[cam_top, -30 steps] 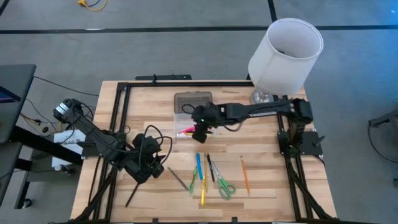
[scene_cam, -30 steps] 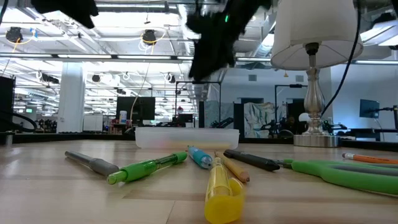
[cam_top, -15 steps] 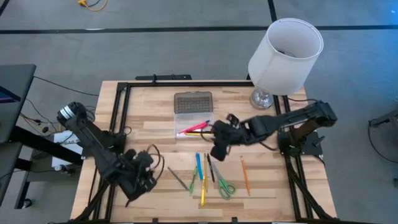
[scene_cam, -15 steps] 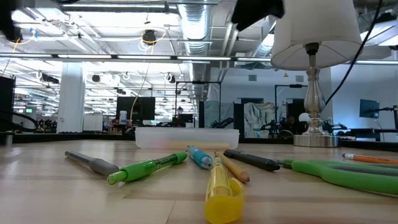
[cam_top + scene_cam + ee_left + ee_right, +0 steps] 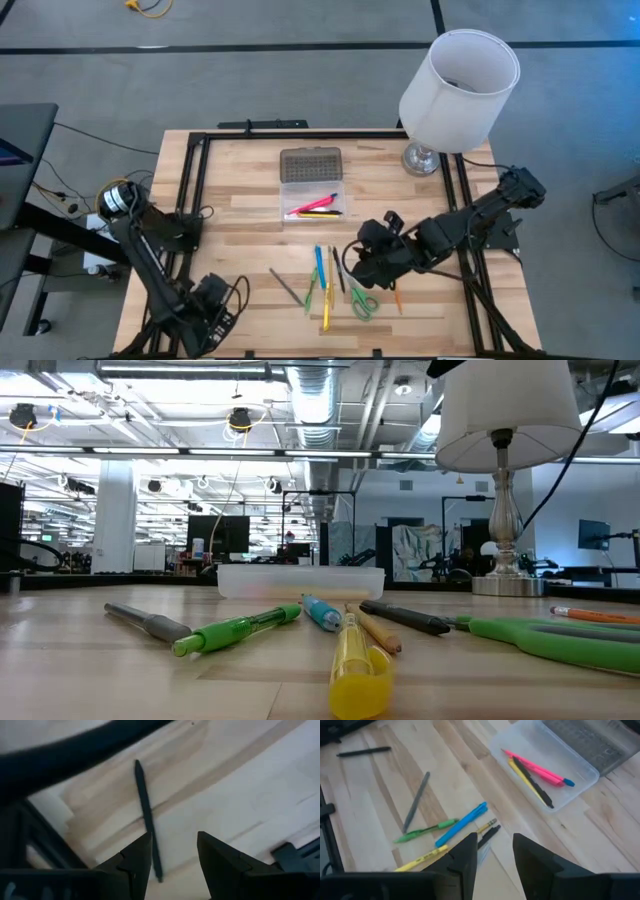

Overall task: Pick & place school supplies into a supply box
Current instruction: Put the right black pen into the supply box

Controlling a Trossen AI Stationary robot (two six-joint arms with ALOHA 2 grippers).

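The supply box [image 5: 311,203] lies open at the table's far middle, its grey lid [image 5: 310,162] folded back. A pink pen [image 5: 535,767], a yellow one and a black one lie in its clear base. Loose school supplies lie on the table nearer the front: a grey pen [image 5: 285,287], green pen [image 5: 311,292], blue pen [image 5: 320,265], yellow marker [image 5: 325,310], green scissors [image 5: 362,300] and orange pencil [image 5: 394,285]. My right gripper [image 5: 365,262] hovers open above them. My left gripper [image 5: 172,865] is open at the near left, pointing down over a lone black pen [image 5: 147,820].
A white lamp [image 5: 460,85] stands at the far right corner on its base [image 5: 425,158]. A black frame rail [image 5: 190,200] runs along the table's left and right sides. Bare wood lies between the box and the left rail.
My right gripper has left the supply box and swung toward the table's near edge and right, rising out of the low view, until it stands over the loose pens. My left gripper has gone down toward the near left corner, rolling as it went, and now stands over the black pen.
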